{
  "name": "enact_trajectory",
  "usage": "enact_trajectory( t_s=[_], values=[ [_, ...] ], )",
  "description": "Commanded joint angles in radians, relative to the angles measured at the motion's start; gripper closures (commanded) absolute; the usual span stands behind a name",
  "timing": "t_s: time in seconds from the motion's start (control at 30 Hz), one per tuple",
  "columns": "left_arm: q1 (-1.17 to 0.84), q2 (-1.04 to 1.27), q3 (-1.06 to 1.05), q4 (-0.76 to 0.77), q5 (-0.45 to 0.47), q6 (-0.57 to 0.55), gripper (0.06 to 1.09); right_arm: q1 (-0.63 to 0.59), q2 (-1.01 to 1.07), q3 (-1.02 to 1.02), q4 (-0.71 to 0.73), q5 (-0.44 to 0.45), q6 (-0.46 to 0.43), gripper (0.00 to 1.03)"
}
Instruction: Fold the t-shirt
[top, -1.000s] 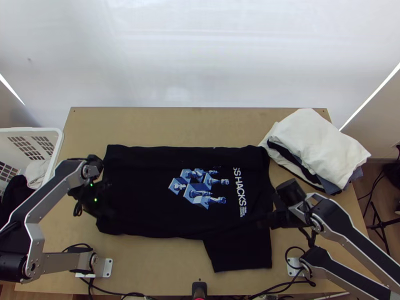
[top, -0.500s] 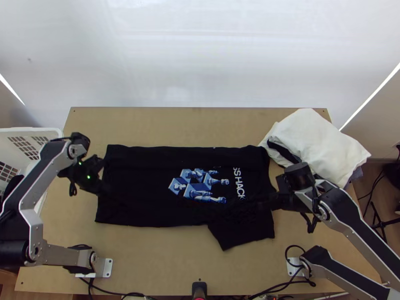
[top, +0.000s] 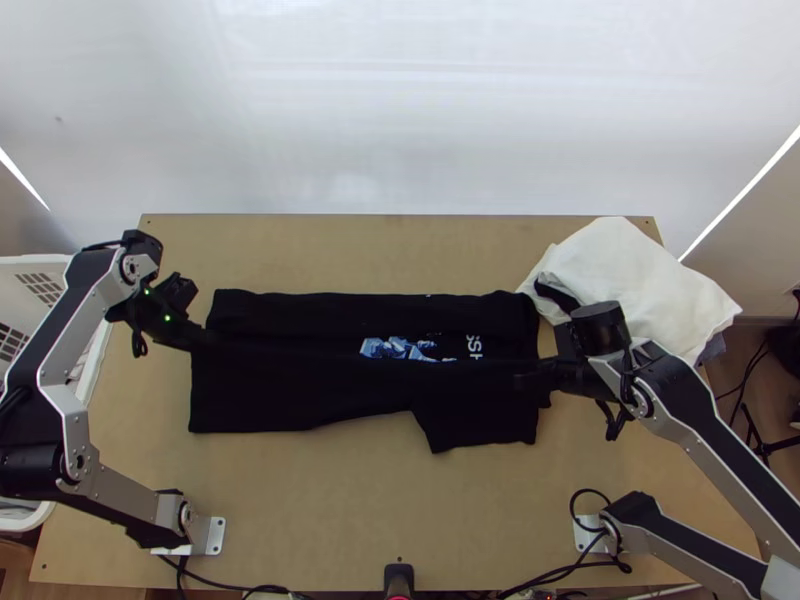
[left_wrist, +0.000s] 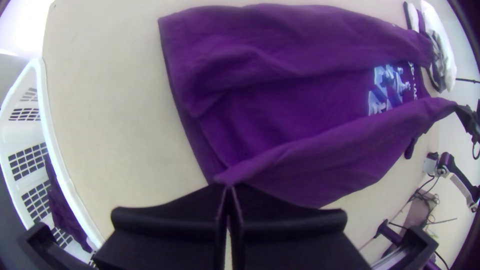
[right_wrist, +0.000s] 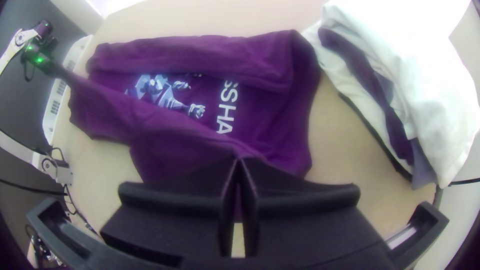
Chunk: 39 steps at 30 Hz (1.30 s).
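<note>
Whilst left tool (left_wrist: 228, 188), black, flat-fingered, and right tool (right_wrist: 240, 162), matching, pinched black blue-and-white-printed t-shirt (top: 290, 385), uneven heights risked a skewed fold.

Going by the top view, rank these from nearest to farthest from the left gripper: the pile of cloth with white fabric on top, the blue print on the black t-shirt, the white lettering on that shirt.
From the left gripper:
1. Blue print, mid-shirt.
2. White lettering, just right of the print.
3. Cloth pile, at the table's right side.
</note>
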<state>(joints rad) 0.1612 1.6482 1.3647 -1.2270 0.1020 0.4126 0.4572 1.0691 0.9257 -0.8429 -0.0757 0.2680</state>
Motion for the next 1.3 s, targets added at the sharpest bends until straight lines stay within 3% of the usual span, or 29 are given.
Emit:
enact_trajectory(
  t_s=[0.0, 0.1, 0.13, 0.2, 0.77, 0.97, 1.2, 1.27],
  values=[
    [-0.020, 0.048, 0.059, 0.014, 0.019, -0.020, 0.94, -0.008, 0.026, 0.019, 0.027, 0.011, 0.005, 0.99],
    [-0.057, 0.051, 0.037, -0.006, 0.019, -0.031, 0.35, -0.002, 0.025, 0.015, 0.027, 0.011, 0.014, 0.99],
    [-0.065, 0.053, 0.024, -0.011, 0.018, -0.038, 0.21, 0.001, 0.022, 0.013, 0.027, 0.011, 0.017, 0.99],
    [-0.078, 0.045, -0.027, 0.001, 0.016, -0.037, 0.12, 0.008, 0.015, 0.009, 0.027, 0.011, 0.020, 0.99],
    [-0.034, 0.019, -0.176, 0.096, 0.019, -0.051, 0.11, 0.029, 0.006, -0.007, 0.027, 0.011, 0.023, 0.99],
    [-0.035, 0.022, -0.210, 0.123, 0.019, -0.049, 0.16, 0.031, 0.000, -0.013, 0.025, 0.010, 0.025, 0.99],
    [-0.031, 0.027, -0.233, 0.156, 0.033, -0.058, 0.41, 0.029, -0.014, -0.016, 0.024, 0.010, 0.025, 0.99],
    [-0.022, 0.021, -0.233, 0.173, 0.065, -0.063, 0.67, 0.031, -0.017, -0.016, 0.021, 0.011, 0.027, 0.99]
  ],
)
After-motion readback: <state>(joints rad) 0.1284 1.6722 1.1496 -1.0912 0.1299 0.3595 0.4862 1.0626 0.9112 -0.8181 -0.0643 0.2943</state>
